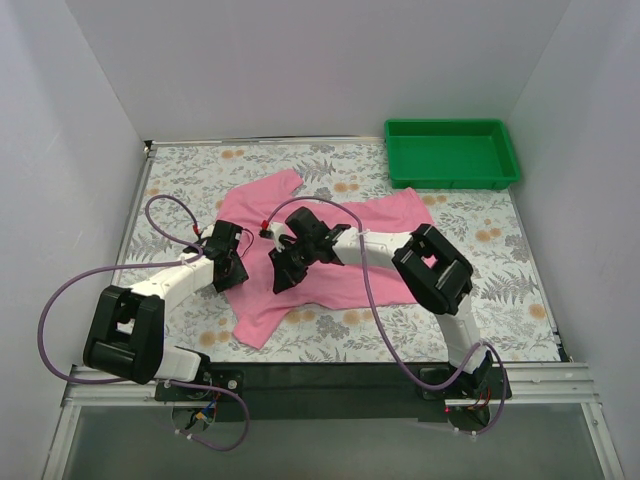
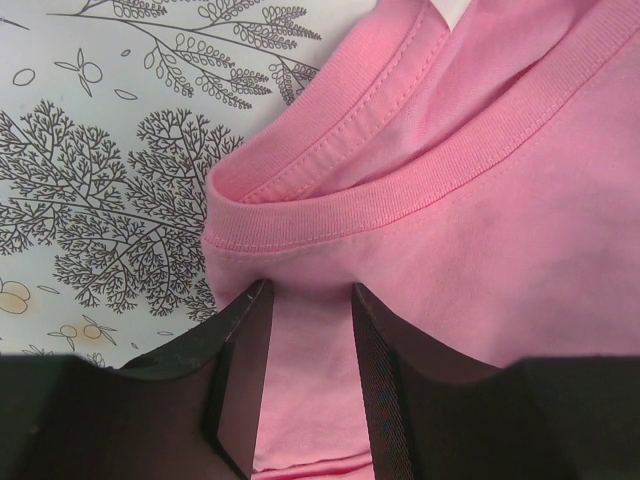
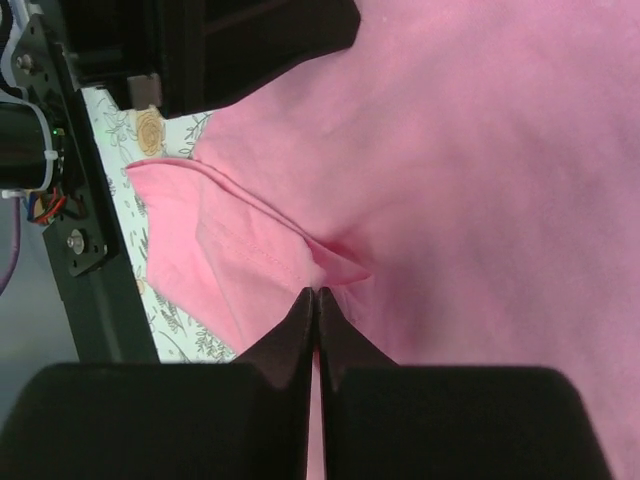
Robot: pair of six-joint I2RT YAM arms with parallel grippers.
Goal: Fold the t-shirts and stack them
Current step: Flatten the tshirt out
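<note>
On the floral table (image 1: 500, 250), my right fingers (image 3: 295, 340) pinch shut on a fold of the t-shirt (image 1: 390, 220), left fingers (image 2: 240, 350) half-open just below its collar (image 2: 400, 190); thin fabric could slip free.

The t-shirt (image 1: 390, 215) lay spread across the middle of the tabletop (image 1: 500, 280). The tray (image 1: 452, 181) sat in the far right corner. The left hand (image 2: 310, 300) was at the shirt's left edge, the right hand (image 3: 317, 292) on its middle.

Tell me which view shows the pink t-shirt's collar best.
Left wrist: the collar fills the frame, with its ribbing and stitching clear. Top external shows most of the t-shirt, but the collar is lost under the left arm. Right wrist shows only plain fabric and a folded edge.
</note>
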